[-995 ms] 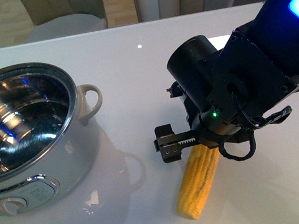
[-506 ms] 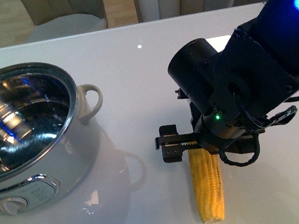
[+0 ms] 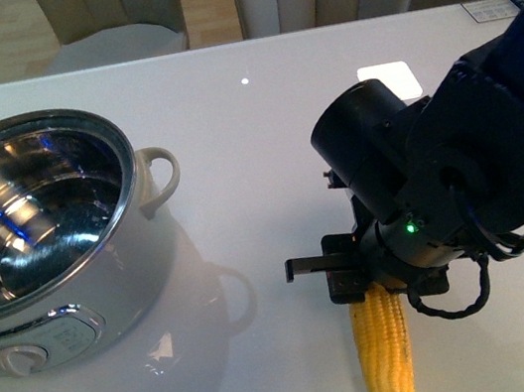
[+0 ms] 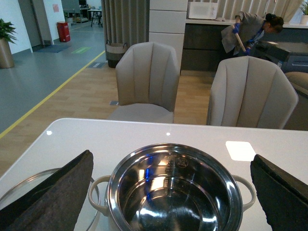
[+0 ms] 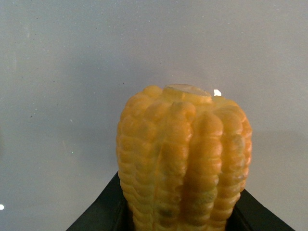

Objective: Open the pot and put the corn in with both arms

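Right gripper (image 3: pixel 370 287) clamped on the upper end of the corn (image 3: pixel 385 348), well to the right of the lidless pot (image 3: pixel 137 192); judged best to raise the cob above the pot's rim, traverse left, and release only over the bowl's centre.

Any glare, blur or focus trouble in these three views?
Front view: sharp; the glossy table mirrors the pot, and blue streaks glint in its steel bowl. Left wrist view: clear, same reflections in the bowl. Right wrist view: the corn looms very close, slightly soft lower down.
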{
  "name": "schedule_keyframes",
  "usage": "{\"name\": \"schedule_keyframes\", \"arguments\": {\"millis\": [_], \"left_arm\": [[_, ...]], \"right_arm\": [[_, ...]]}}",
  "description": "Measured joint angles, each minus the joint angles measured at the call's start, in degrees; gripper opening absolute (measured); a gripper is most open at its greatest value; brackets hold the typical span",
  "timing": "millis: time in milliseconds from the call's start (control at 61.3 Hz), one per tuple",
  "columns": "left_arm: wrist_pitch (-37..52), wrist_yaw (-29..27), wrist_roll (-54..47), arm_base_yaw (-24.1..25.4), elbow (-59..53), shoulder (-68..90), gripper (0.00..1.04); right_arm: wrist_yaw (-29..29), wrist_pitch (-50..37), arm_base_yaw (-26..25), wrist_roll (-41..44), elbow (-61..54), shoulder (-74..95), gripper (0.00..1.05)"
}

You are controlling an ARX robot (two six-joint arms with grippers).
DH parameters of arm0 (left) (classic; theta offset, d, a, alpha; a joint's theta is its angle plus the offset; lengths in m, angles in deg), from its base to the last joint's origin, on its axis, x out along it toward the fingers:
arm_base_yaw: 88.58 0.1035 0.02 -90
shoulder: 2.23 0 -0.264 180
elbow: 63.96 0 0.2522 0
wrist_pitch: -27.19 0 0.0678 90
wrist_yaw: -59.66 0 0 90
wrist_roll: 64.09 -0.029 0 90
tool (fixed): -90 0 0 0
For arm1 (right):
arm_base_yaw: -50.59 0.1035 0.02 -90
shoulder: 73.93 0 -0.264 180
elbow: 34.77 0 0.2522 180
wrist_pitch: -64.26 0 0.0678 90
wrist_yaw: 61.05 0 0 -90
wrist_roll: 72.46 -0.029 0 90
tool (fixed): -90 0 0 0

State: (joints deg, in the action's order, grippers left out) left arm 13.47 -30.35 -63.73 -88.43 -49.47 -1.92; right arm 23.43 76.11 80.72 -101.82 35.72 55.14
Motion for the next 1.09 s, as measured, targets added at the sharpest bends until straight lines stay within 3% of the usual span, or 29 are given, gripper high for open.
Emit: {"name": "schedule_keyframes", "arguments": {"millis": [245, 522, 1093], "left_arm": [[0.0, 0.0, 0.0, 0.0, 0.0, 0.0, 0.98], [0.0, 0.0, 0.0, 0.0, 0.0, 0.0, 0.98], [0.0, 0.0, 0.0, 0.0, 0.0, 0.0, 0.98]], "right_arm": [[4.3, -1.9, -3.0, -3.0, -3.0, -14.4, 0.25], [8.6, -3.1, -4.6, -13.7, 8.2, -16.4, 0.23], [11.0, 4.4, 4.5, -25.4, 33.7, -3.7, 0.23]]}}
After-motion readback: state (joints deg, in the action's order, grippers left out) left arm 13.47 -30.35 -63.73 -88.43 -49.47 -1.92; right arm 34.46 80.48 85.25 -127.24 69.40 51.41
